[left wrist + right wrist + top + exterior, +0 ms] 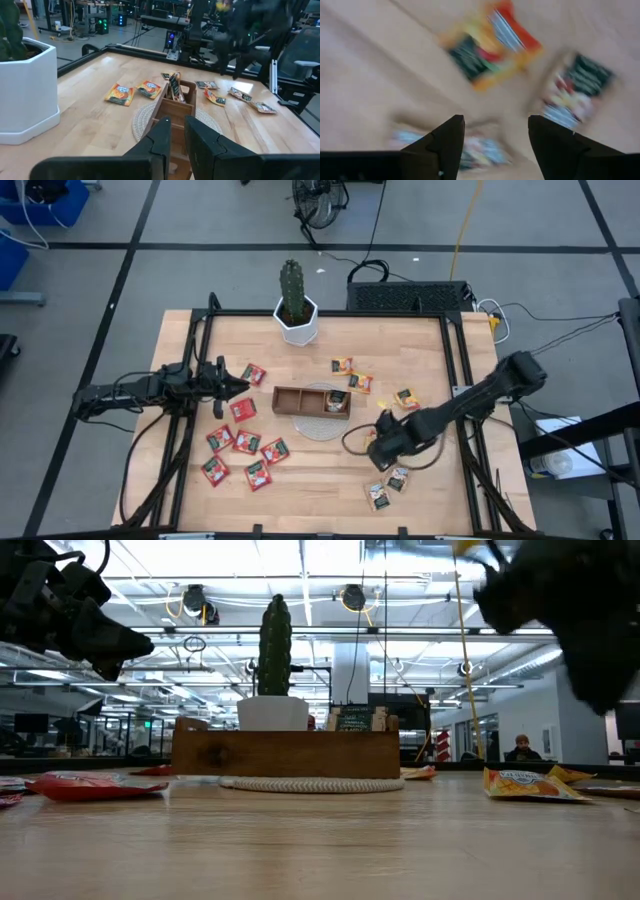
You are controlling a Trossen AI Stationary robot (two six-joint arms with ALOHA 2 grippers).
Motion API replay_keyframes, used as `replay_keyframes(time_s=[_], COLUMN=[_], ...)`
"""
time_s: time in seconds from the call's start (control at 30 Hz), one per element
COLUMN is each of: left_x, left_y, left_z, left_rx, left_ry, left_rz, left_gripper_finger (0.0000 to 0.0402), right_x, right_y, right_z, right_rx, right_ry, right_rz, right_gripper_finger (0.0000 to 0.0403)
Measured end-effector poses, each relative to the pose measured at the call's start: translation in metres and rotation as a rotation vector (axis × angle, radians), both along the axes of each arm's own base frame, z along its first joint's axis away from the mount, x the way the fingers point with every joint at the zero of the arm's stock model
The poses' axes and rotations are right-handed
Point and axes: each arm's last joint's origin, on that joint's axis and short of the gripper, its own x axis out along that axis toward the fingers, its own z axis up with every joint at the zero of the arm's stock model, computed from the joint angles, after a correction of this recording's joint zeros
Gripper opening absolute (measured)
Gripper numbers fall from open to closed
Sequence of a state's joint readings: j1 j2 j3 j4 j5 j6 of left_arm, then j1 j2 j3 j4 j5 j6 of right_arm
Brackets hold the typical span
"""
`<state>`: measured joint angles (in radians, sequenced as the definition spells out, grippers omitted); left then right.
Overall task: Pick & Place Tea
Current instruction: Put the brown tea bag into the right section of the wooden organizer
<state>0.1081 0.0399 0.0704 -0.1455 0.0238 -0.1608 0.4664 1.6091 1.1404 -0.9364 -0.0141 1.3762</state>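
Observation:
The brown wooden tray (311, 402) rests on a round woven mat (322, 423), with tea sachets standing in its right compartment (175, 90). Several red sachets (240, 440) lie flat on the table's left half. Orange-yellow ones (352, 375) lie right of the tray, and two more (388, 486) lie near the front right. My right gripper (495, 135) hangs open, pointing down, above loose sachets (492, 42) at the right front and touches none. My left gripper (235, 387) waits level, left of the tray, with only a narrow gap between its fingers (162, 137).
A cactus in a white pot (297, 308) stands at the table's far edge, behind the tray. Black frame rails (455, 380) run along the left and right sides. Bare wood lies between the tray and the near edge.

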Motion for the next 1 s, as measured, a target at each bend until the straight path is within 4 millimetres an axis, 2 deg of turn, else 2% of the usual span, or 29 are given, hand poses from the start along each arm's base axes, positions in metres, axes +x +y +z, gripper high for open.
replay_keyframes(time_s=[0.1, 0.23, 0.7, 1.0], left_x=[0.0, 0.0, 0.0, 0.0], left_y=[0.0, 0.0, 0.0, 0.0], left_z=[0.0, 0.0, 0.0, 0.0], left_rx=[0.0, 0.0, 0.0, 0.0], left_ry=[0.0, 0.0, 0.0, 0.0], left_rz=[0.0, 0.0, 0.0, 0.0], left_gripper_finger=[0.0058, 0.0058, 0.0058, 0.0058], right_x=[0.004, 0.008, -0.002, -0.011], right_y=[0.004, 0.008, -0.001, -0.005], right_z=[-0.022, -0.04, -0.042, -0.063], right_rx=[-0.002, 0.009, -0.218, -0.178], right_ry=[0.177, 0.25, 0.292, 0.278], right_rz=[0.037, 0.055, 0.05, 0.044], right_gripper_finger=[0.0204, 0.0203, 0.0203, 0.0203])
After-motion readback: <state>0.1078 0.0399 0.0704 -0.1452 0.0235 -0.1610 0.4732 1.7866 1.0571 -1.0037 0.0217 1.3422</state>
